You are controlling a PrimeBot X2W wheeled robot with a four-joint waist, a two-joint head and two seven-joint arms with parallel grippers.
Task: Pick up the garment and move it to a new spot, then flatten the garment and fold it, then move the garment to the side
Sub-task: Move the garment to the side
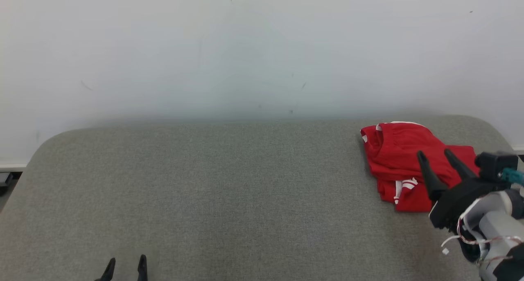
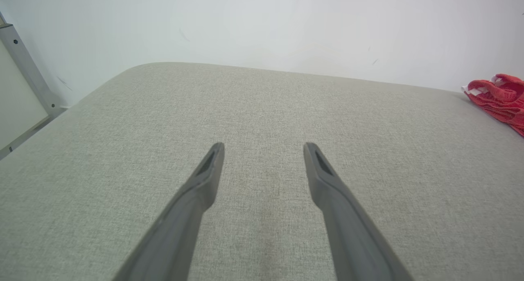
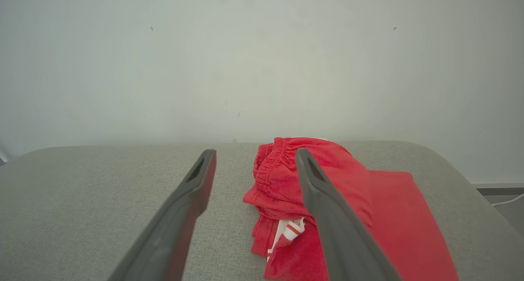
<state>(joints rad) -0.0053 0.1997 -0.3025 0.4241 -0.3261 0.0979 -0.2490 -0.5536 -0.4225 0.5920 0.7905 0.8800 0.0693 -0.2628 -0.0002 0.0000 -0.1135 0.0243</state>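
Note:
The garment (image 1: 399, 158) is a red piece of clothing with white trim, lying crumpled near the far right end of the grey padded table (image 1: 229, 191). My right gripper (image 1: 434, 153) hovers open over the garment's near right part, holding nothing. From the right wrist, the garment (image 3: 282, 178) lies between and beyond the spread fingers (image 3: 327, 207). At the table's near left edge my left gripper (image 1: 127, 262) is open and empty. Through the left wrist camera, the left gripper (image 2: 264, 147) points across bare fabric, with the garment (image 2: 501, 99) at the far right.
A white wall (image 1: 245, 48) rises right behind the table. The table's rounded right corner (image 1: 491, 129) is close to the garment. A grey metal frame (image 2: 24, 64) stands off the table's left side.

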